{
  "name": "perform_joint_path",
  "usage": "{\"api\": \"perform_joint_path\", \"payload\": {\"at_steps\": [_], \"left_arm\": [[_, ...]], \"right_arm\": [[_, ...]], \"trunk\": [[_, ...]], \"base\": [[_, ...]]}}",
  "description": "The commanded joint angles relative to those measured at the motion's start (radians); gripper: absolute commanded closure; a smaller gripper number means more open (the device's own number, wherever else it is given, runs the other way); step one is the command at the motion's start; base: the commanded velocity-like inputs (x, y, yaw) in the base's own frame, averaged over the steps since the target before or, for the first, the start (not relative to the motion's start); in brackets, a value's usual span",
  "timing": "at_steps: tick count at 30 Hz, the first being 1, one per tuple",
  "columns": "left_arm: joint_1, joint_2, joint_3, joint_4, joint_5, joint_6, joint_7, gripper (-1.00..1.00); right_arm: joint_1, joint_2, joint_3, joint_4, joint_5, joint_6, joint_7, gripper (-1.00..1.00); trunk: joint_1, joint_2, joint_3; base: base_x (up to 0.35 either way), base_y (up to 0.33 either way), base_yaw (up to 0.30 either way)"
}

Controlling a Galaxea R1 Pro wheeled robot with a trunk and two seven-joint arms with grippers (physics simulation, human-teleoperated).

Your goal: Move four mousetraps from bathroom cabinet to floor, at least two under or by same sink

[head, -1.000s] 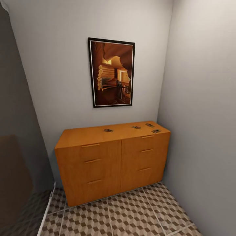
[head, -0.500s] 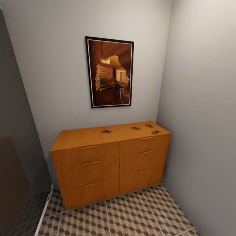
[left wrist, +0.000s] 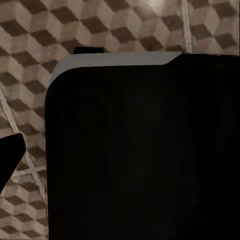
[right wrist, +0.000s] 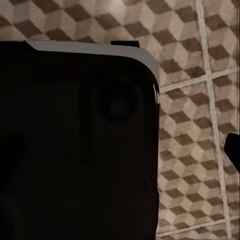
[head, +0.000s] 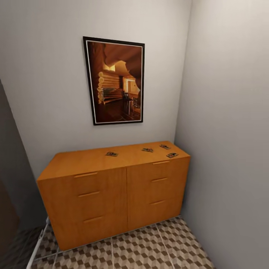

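We were on approach: four mousetraps (head: 111, 154) lay atop the cabinet (head: 112, 194), none lifted. Next we judged a closer reach necessary. Neither gripper's spread could be told.

Left wrist view: broad matte-black body panel (left wrist: 140, 155), rounded at one corner, chamfered at the other, edged along one side by a thin grey bevel; small black tab projecting past that bevel; separate black pointed part (left wrist: 10, 152) just beside the panel. Right wrist view: matching black panel (right wrist: 75, 145) with grey bevelled edge and rounded corner, faint circular recess moulded into its face; small black piece (right wrist: 233, 147) well apart.
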State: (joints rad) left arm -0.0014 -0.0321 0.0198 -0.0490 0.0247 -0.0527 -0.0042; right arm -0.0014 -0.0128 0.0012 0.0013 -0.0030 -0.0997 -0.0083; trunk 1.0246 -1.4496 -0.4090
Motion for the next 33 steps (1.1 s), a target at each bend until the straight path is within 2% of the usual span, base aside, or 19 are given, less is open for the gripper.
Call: {"api": "perform_joint_path", "payload": {"at_steps": [1,22,33], "left_arm": [[0.0,0.0,0.002,0.0,0.003,-0.003,0.0,-1.0],[0.0,0.0,0.003,0.0,0.002,-0.004,0.0,-1.0],[0.0,0.0,0.004,0.0,0.001,-0.008,0.001,-1.0]], "right_arm": [[0.0,0.0,0.0,0.0,0.0,-0.003,-0.001,-1.0],[0.0,0.001,0.0,0.0,0.001,0.0,-0.001,-1.0],[0.0,0.001,0.0,0.0,0.001,0.001,-0.001,-1.0]], "trunk": [[0.0,0.0,-0.001],[0.0,0.0,-0.001],[0.0,0.0,-0.001]], "base": [[0.244,-0.231,0.0],[0.242,-0.223,0.0],[0.094,-0.068,0.0]]}}
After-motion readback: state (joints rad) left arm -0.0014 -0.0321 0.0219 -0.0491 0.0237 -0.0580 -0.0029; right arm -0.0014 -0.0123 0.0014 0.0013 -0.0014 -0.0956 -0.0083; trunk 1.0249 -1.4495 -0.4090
